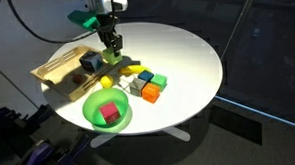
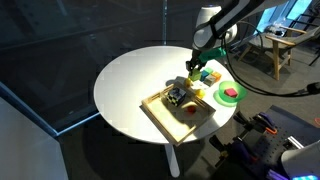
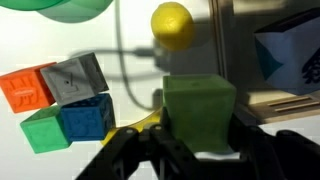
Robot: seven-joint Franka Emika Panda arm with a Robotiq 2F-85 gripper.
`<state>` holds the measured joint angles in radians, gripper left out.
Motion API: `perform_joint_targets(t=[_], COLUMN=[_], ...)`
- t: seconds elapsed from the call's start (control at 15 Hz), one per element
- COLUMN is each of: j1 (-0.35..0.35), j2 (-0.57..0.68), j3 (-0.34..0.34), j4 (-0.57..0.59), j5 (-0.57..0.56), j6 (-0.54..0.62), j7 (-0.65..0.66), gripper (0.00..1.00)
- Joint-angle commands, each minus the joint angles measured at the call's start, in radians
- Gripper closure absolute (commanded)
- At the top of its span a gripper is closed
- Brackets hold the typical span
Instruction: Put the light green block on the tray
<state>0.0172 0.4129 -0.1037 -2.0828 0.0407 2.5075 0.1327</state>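
Note:
My gripper (image 1: 110, 46) is shut on the light green block (image 1: 111, 56), a pale lime cube. In the wrist view the block (image 3: 200, 105) sits between the two black fingers (image 3: 198, 140), well above the white table. It is beside the near edge of the light-wood tray (image 1: 59, 66), not over it. The tray also shows in an exterior view (image 2: 160, 112) and at the right of the wrist view (image 3: 290, 102). A dark blue block (image 1: 90, 62) lies on the tray.
A round bright green bowl (image 1: 94, 115) holds a red block. A yellow ball (image 3: 172, 24) lies near it. Orange (image 3: 25, 88), grey (image 3: 75, 75), blue (image 3: 85, 117) and darker green (image 3: 45, 130) cubes cluster beside the gripper. A yellow piece (image 1: 134, 68) lies close by.

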Motion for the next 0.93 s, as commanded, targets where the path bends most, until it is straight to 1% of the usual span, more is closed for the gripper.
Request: perform_joint_targets(t=[0.0, 0.53, 0.87], j1=[0.01, 0.06, 0.07], j2=[-0.062, -0.099, -0.123], j3=[0.018, 0.03, 0.054], j4=[-0.067, -0.139, -0.173], j5=[-0.029, -0.107, -0.099], j6=[0.023, 0.047, 0.047], j7=[0.014, 0.048, 0.038], gripper=[0.73, 0.73, 0.73])
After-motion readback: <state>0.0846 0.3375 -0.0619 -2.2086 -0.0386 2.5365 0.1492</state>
